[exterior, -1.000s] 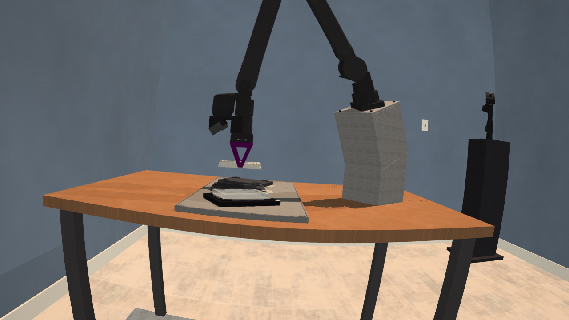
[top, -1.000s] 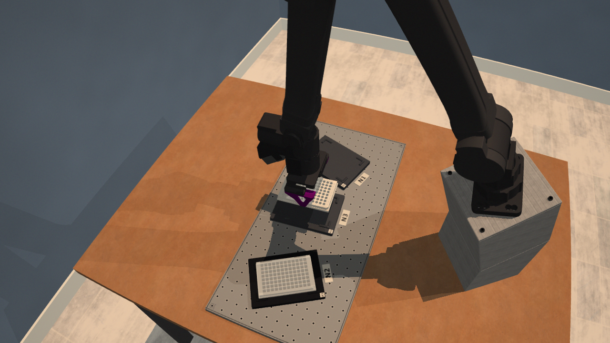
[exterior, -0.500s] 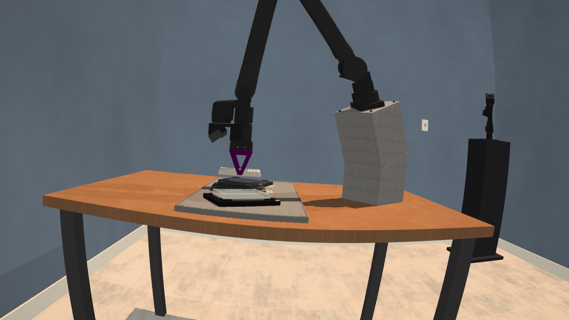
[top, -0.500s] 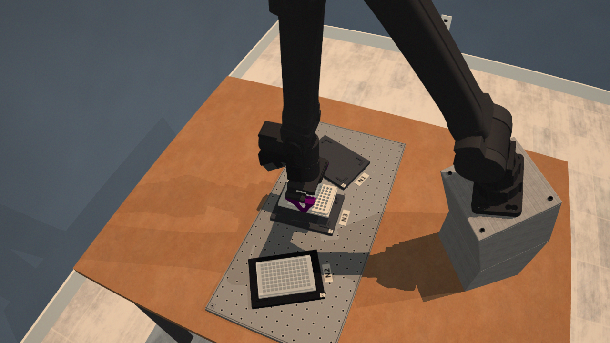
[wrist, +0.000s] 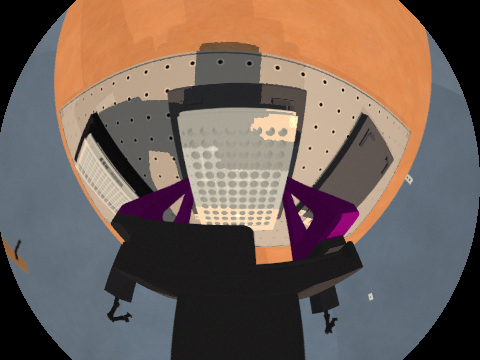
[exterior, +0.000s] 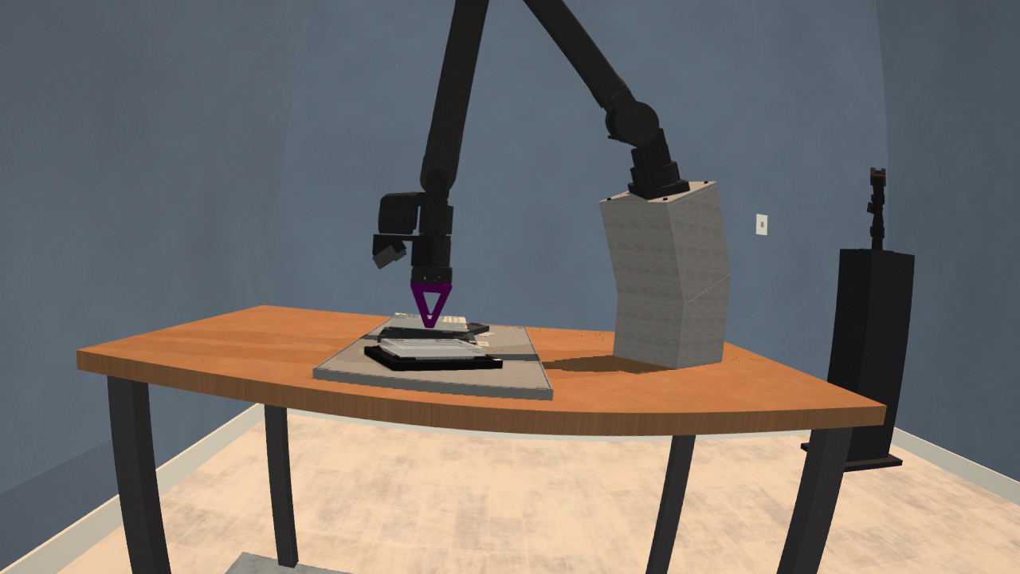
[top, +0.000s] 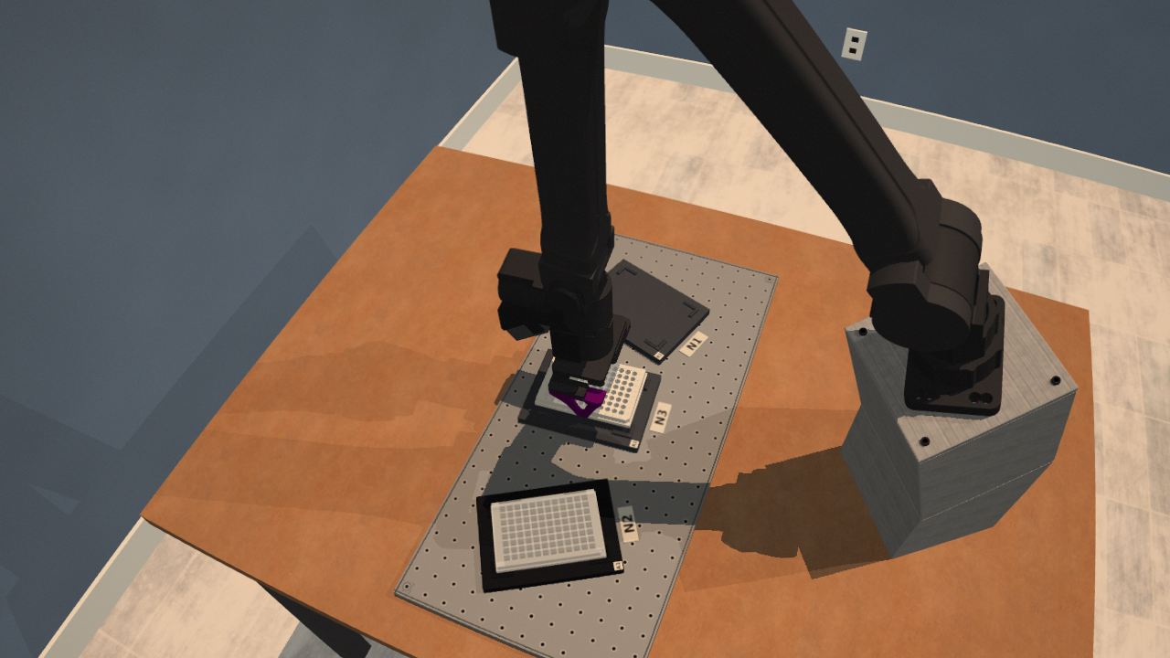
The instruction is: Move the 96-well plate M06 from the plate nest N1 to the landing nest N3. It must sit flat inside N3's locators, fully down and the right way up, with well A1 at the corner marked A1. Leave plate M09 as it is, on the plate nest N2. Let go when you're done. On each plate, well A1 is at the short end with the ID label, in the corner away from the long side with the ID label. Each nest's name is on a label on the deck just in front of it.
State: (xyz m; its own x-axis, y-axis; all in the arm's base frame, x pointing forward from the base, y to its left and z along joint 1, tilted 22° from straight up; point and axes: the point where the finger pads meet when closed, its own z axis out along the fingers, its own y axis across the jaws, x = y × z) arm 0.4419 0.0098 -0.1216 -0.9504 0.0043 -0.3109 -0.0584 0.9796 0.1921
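The gripper [top: 579,402] is clamped across the plate [top: 620,392], gripping its long sides so it hangs level over the middle nest [top: 623,435], low enough to look nearly seated. At two o'clock the first nest [top: 664,309] lies bare; at six o'clock the other plate [top: 546,532] sits in its own nest, untouched.

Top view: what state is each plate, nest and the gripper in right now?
Gripper: shut on plate M06.
Plate M06: held, low over nest N3; seating cannot be told.
Nest N1: holds no plate.
Nest N3: under M06.
Plate M09: flat in nest N2.
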